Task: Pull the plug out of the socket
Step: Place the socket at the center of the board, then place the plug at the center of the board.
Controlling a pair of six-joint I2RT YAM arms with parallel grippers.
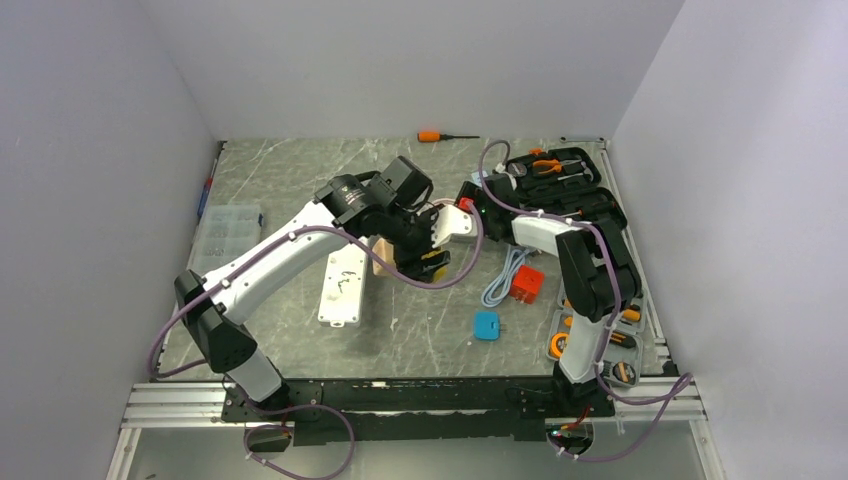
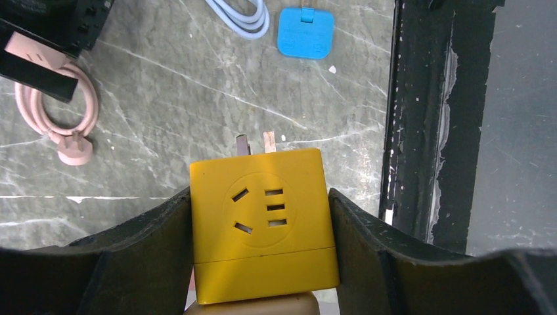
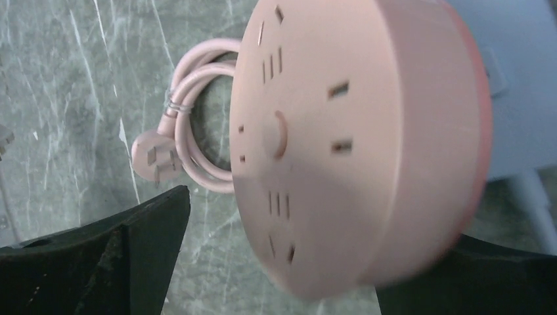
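Found a grey marbled table [image 1: 300,170] filling the middle of the top view, with both arms reaching in to meet just above its centre. Noted an open black tool case [image 1: 560,185] at upper right and a clear organiser box [image 1: 228,232] at the left edge. Located the white power strip [image 1: 342,285] flat on the table left of centre, down and left of the left gripper [image 1: 432,260] and apart from it. Saw no plug standing in it, though its face was too small to read.

Saw a round pink socket disc [image 3: 341,144] tipped on edge and blurred across the middle of the right wrist view, with its coiled pink cable [image 3: 197,111] lying on the table at upper left. Found the right gripper [image 3: 289,246] spread wide around the disc, with bare table showing between the disc and the finger [image 3: 131,249] at lower left. Could not tell contact on the other side.

Found the left gripper clamped on a yellow cube adapter [image 2: 259,210], both fingers flat against its sides at bottom centre of the left wrist view. Saw its two metal prongs [image 2: 268,142] bare at its top edge, over open table and in no outlet.

Judged the pull itself done. Reckoned the next move called for carrying the cube to bare table, setting it down gently and easing the left jaws apart.
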